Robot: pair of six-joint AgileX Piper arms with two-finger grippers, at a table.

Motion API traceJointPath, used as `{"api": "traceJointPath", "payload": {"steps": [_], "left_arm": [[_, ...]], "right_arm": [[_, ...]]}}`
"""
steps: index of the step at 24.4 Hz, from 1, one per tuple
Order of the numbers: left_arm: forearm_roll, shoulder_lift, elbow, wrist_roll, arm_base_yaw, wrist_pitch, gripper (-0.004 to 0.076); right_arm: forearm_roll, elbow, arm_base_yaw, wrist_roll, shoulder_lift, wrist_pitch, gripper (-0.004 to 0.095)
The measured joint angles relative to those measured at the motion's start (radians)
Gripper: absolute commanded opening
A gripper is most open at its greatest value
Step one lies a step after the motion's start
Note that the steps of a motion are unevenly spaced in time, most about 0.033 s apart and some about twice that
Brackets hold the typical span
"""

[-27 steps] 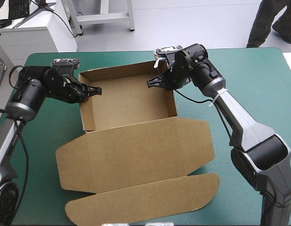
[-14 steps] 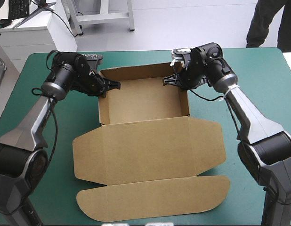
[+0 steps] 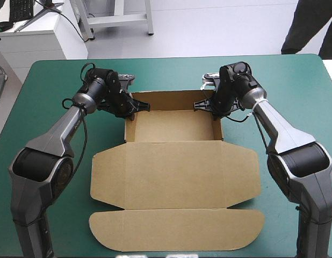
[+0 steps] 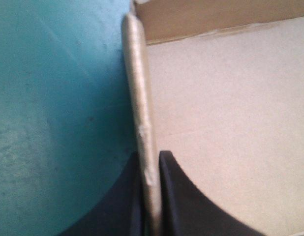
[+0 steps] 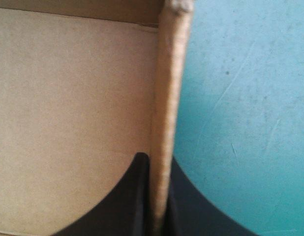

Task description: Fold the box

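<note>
The left claw (image 4: 151, 162) is clenched on the left wall (image 4: 139, 98) of the box (image 3: 174, 124). One black finger lies outside the wall over the teal-green cover, and the other lies inside over the tray floor. The top edge of the board runs on from the fingertips toward the far corner. The right claw (image 5: 159, 164) is clamped the same way on the right wall (image 5: 167, 88), with one finger inside the tray and one outside it.

In the high view both claws hold the side walls near their far ends, close to the back corners, and point in toward each other across the tray. Each arm reaches in from its own side with the wrist bent inward.

The box stands as an open brown tray on the far middle of the counter (image 3: 48, 86), with its back and side walls upright. Its lid (image 3: 174, 172) lies flat on the cover, spreading from the tray's near edge toward the robot. The lid has an angled ear at each side. Beyond a crease, a long tuck flap (image 3: 177, 230) with rounded ends lies closest to the counter's near edge.
</note>
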Motion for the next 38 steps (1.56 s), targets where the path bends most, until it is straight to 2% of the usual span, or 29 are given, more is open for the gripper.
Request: {"api": "traceJointPath", "payload": {"steps": [4, 6, 7, 8, 10, 12, 13, 19, 22, 25, 28, 32, 38], "left_arm": [[-0.001, 0.0, 0.0, 0.02, 0.0, 0.001, 0.0054], [-0.003, 0.001, 0.0, 0.033, 0.0, 0.001, 0.012], [-0.003, 0.002, 0.0, 0.039, -0.001, 0.001, 0.0204], [-0.002, 0.007, 0.002, 0.052, -0.003, 0.014, 0.0241], [0.001, 0.022, 0.009, 0.06, -0.003, 0.047, 0.0393], [0.006, 0.028, 0.008, 0.063, -0.003, 0.056, 0.0503], [0.01, 0.028, 0.0, 0.064, -0.003, 0.061, 0.0527], [0.023, 0.028, -0.187, 0.067, -0.003, 0.076, 0.0527], [0.023, 0.028, -0.331, 0.067, -0.003, 0.086, 0.0507], [0.024, 0.027, -0.47, 0.067, -0.003, 0.091, 0.0449], [0.044, 0.004, -0.577, 0.067, -0.003, 0.091, 0.0305], [0.082, -0.086, -0.652, 0.068, -0.003, 0.092, 0.0006], [0.11, -0.287, -0.666, 0.129, -0.003, 0.093, -0.001]], "right_arm": [[-0.008, -0.003, 0.0, -0.006, 0.006, 0.0, 0.037], [-0.009, -0.005, 0.0, -0.008, 0.015, 0.003, 0.048], [-0.009, -0.006, 0.0, -0.008, 0.018, 0.004, 0.0557], [-0.012, -0.013, 0.0, -0.009, 0.02, 0.004, 0.0574], [-0.022, -0.019, 0.0, -0.009, 0.02, 0.003, 0.058], [-0.041, -0.019, 0.001, -0.011, 0.02, 0.003, 0.058], [-0.048, -0.019, 0.001, -0.011, 0.02, 0.003, 0.058], [-0.048, -0.036, 0.001, -0.016, -0.009, 0.005, 0.0578], [-0.053, -0.101, 0.001, -0.02, -0.048, 0.01, 0.0578], [-0.055, -0.163, 0.001, -0.046, -0.097, 0.01, 0.0577], [-0.062, -0.19, 0.001, -0.071, -0.142, 0.014, 0.0577], [-0.083, -0.196, 0.001, -0.079, -0.183, 0.017, 0.0577], [-0.089, -0.197, 0.001, -0.078, -0.191, 0.017, 0.0577]]}}
